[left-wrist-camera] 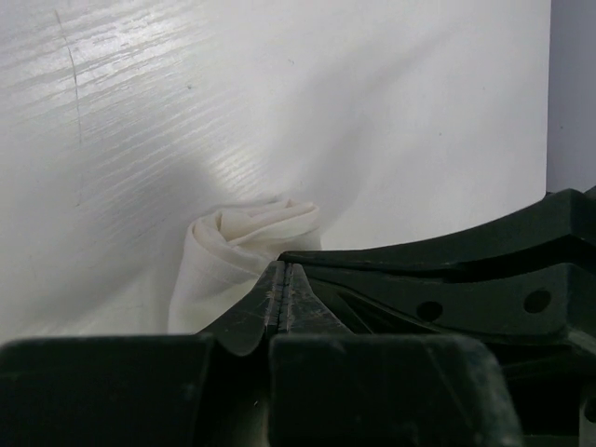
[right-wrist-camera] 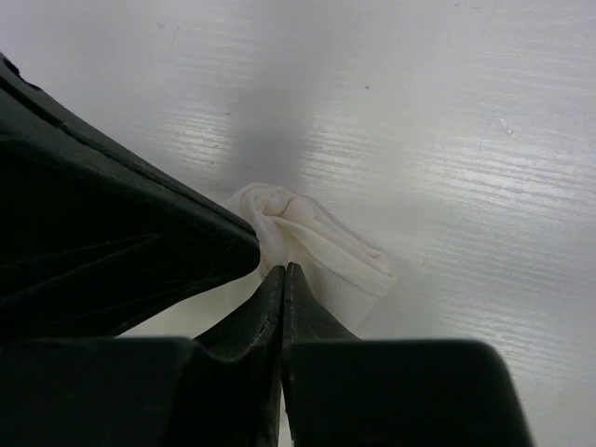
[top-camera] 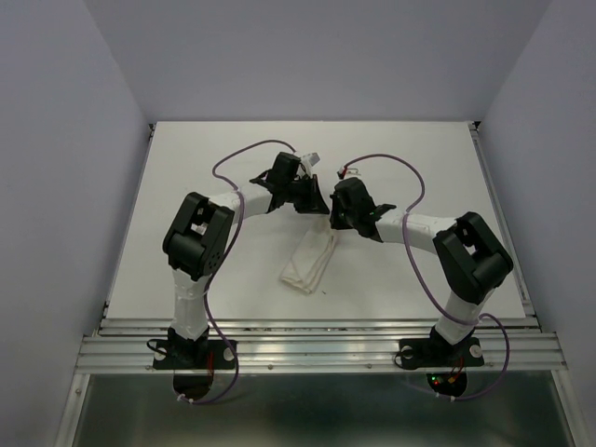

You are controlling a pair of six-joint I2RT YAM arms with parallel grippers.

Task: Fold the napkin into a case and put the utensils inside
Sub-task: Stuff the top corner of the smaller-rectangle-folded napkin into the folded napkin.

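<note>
The napkin (top-camera: 305, 264) lies bunched into a narrow white strip mid-table, its far end drawn up into a crumpled peak (left-wrist-camera: 250, 235) (right-wrist-camera: 296, 222). My left gripper (top-camera: 319, 207) (left-wrist-camera: 284, 268) is shut, with its tips at that peak and fabric gathered against them. My right gripper (top-camera: 339, 226) (right-wrist-camera: 284, 270) is shut too, and folds of the napkin run into its tips. The two grippers meet nose to nose over the peak. Each shows as a black shape in the other's wrist view. The utensils are out of view, and no finished case shows.
The white tabletop (top-camera: 419, 168) is bounded by grey walls at the back and sides. A metal rail (top-camera: 317, 349) runs along the near edge with both arm bases. Purple cables (top-camera: 251, 149) loop over the arms.
</note>
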